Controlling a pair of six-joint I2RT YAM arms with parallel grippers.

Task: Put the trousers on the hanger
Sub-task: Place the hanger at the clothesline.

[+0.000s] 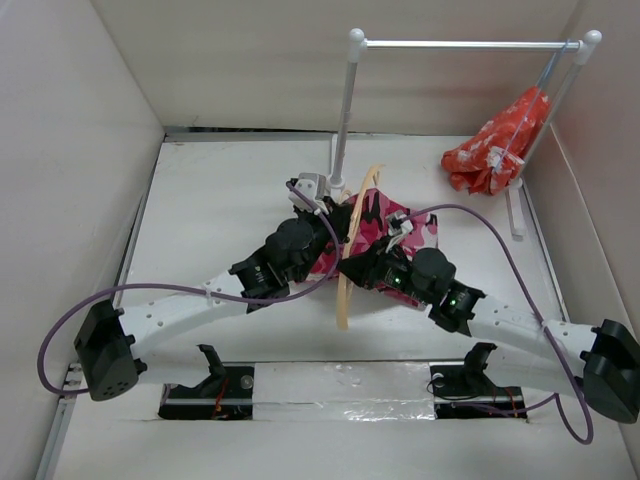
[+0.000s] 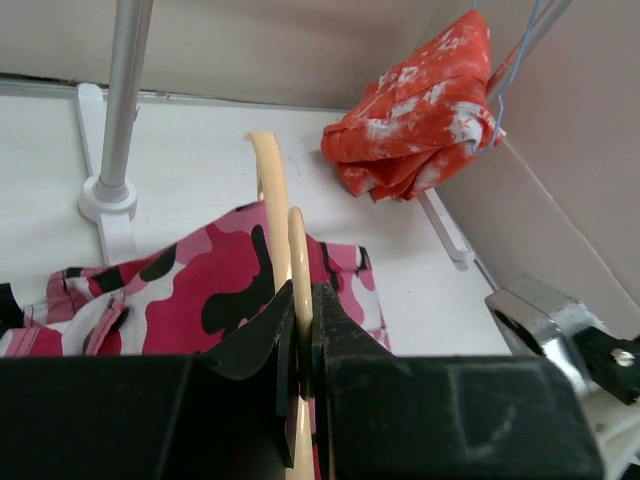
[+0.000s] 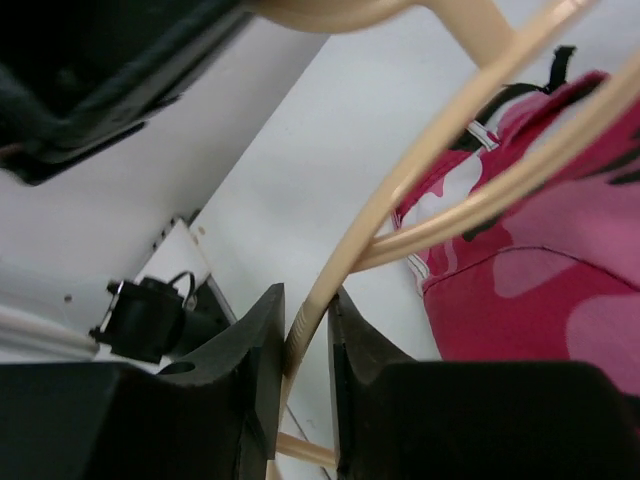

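Where the left arm reaches in from the near left corner, the left gripper (image 2: 303, 318) is clenched on a thin wooden rail of the hanger (image 1: 344, 272), fingers pressed to either side of it in the wrist view. Hanger stands on edge at mid-table, running from far to near, one curved end lifted toward the far edge, the other pointing at the near edge. Hook not made out.

Trousers (image 1: 378, 226) lie bunched on the table (image 1: 215, 195) at the middle, mostly just right of the hanger, some pink camouflage cloth showing on its left side too. Hanger crosses in front of them; cannot tell whether any cloth passes through it.

Right gripper (image 3: 304, 325), reaching in from the near right corner, is likewise clamped on a slim tan rail of the hanger, low on the near half.

Rack (image 1: 346, 100) of white tube stands along the far edge, post foot behind the trousers. Orange-red cloth (image 1: 497, 143) hangs bunched at the far right corner, well apart from both grippers
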